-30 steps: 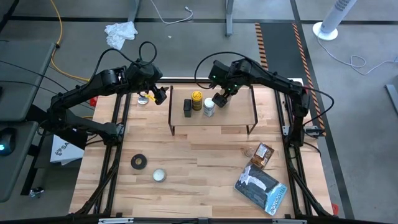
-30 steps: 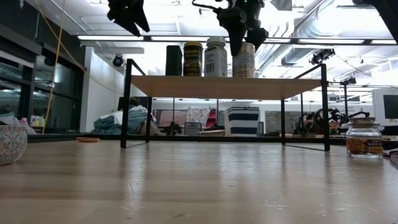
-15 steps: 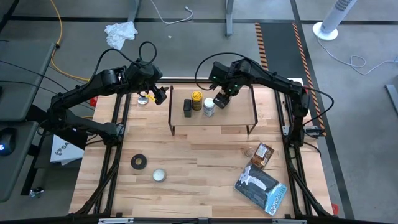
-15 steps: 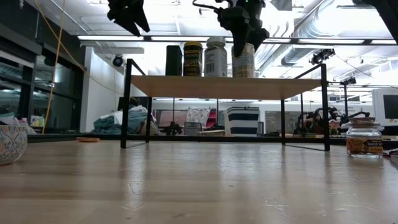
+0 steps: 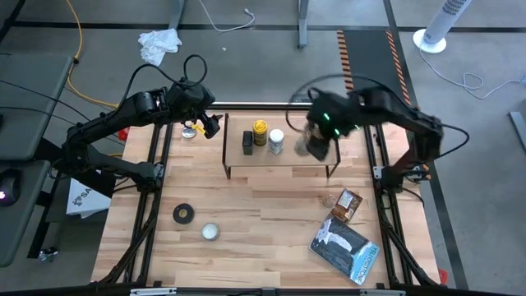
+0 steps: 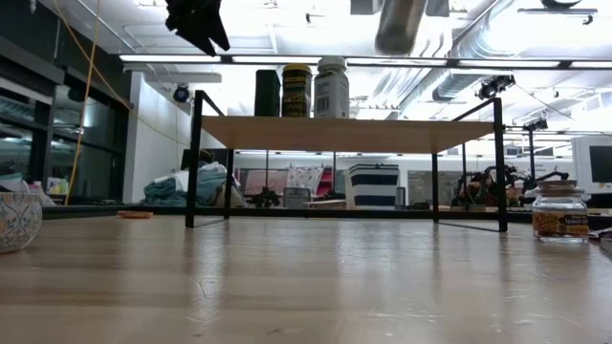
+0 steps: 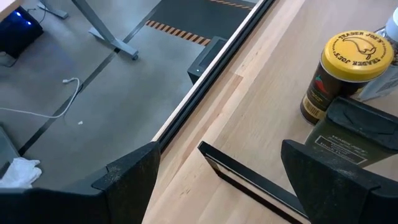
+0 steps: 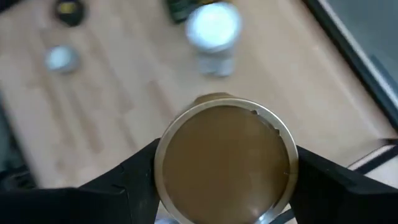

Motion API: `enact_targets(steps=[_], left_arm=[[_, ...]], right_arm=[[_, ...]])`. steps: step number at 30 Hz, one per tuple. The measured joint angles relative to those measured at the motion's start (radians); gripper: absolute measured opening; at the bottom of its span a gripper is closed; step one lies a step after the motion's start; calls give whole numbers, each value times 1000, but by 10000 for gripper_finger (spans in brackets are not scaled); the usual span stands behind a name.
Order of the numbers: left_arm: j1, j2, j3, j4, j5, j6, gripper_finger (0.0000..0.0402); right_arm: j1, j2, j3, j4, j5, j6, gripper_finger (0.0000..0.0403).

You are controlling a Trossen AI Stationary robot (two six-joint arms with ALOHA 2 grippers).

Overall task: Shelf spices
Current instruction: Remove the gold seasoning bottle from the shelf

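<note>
Tan-lidded jar (image 8: 227,158) sits squarely between the right gripper's fingers (image 8: 134,180), which clasp its lid from both sides. Its long axis runs straight away from them, down towards the shelf (image 5: 283,163). In the low view the jar appears as a smear well above the plank, so I judge it to be off the shelf. Beyond the fingers stands the white-capped bottle (image 5: 276,141). The lid hides the jar's body, and the arm is blurred from above. The left gripper (image 5: 212,125) hovers spread and empty at the shelf's other end, farther from the jar.
</note>
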Motion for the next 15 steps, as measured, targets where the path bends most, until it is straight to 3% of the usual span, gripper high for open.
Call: enact_targets(steps=[5,9,12,15], left_arm=[[0,0,0,0,-28,12,330],[0,0,0,0,-30,38,330],[0,0,0,0,-29,38,330],[0,0,0,0,-26,39,330]], right_arm=[[255,28,-1,3,105,160,261],[393,109,-39,13,221,208,261],[425,150,-168,16,216,220,261],[429,147,-346,108,147,218,261]])
